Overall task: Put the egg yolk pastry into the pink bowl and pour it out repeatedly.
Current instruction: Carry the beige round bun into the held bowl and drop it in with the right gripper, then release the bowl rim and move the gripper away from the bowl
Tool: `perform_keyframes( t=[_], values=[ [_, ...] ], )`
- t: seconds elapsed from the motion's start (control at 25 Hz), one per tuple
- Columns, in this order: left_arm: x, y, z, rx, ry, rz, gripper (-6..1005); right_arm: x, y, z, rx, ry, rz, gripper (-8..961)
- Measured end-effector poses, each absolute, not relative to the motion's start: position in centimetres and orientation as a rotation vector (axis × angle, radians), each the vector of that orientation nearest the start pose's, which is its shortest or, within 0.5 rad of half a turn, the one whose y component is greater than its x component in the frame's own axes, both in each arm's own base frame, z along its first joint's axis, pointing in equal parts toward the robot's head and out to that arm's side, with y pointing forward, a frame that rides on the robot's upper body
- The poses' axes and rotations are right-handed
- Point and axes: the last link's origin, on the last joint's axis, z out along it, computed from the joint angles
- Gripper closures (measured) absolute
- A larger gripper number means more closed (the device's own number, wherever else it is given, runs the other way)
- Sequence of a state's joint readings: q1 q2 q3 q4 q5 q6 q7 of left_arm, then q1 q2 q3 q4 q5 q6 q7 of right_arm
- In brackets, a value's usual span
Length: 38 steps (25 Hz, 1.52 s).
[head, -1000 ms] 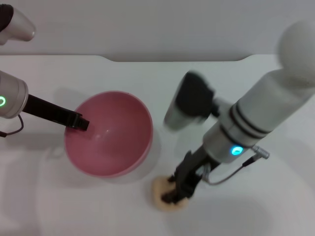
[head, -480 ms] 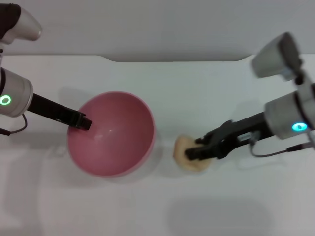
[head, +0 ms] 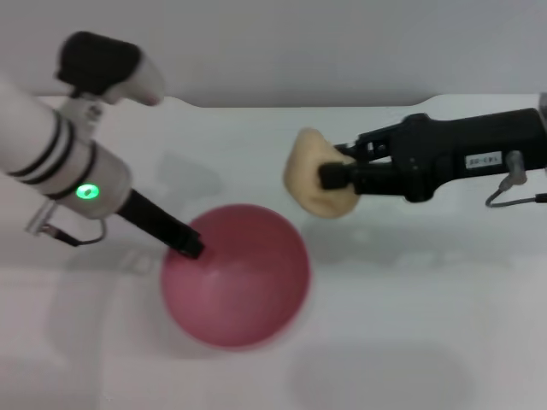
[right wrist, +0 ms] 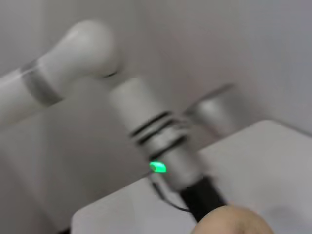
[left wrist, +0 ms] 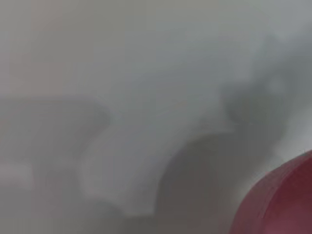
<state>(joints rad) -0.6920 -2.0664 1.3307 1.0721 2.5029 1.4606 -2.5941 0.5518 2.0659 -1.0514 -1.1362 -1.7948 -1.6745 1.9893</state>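
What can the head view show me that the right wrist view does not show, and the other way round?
Only the head view shows the pink bowl, held at its rim by the left gripper, and the right gripper shut on the pastry, raised near the bowl. Only the right wrist view shows the left arm's upper section with its rounded white joint. Both views show the pastry, the left arm's green light and the white table.

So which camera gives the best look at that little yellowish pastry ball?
The head view: there the egg yolk pastry shows almost whole, held in the right gripper above and beside the pink bowl. The right wrist view catches only its top edge at the frame's border. The left wrist view does not show it.
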Motion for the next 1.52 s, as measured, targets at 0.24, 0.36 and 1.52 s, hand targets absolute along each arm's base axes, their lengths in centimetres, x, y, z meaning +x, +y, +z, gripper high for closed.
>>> perform_keyframes(
  t=[0.24, 0.36, 1.52],
  values=[
    [-16.5, 36.4, -4.8, -2.723, -1.057, 0.427, 1000, 12.5, 33.9, -1.0, -3.155, 0.519, 0.450, 723],
    [-15.6, 36.3, -5.2, -2.753, -1.018, 0.426, 999, 13.0, 34.4, -3.0, -3.159, 0.601, 0.276, 747],
    [-15.4, 35.3, -8.4, -2.766, -0.848, 0.546, 943, 18.1, 34.9, 4.6, -2.717, 0.949, 0.750, 508]
  ],
)
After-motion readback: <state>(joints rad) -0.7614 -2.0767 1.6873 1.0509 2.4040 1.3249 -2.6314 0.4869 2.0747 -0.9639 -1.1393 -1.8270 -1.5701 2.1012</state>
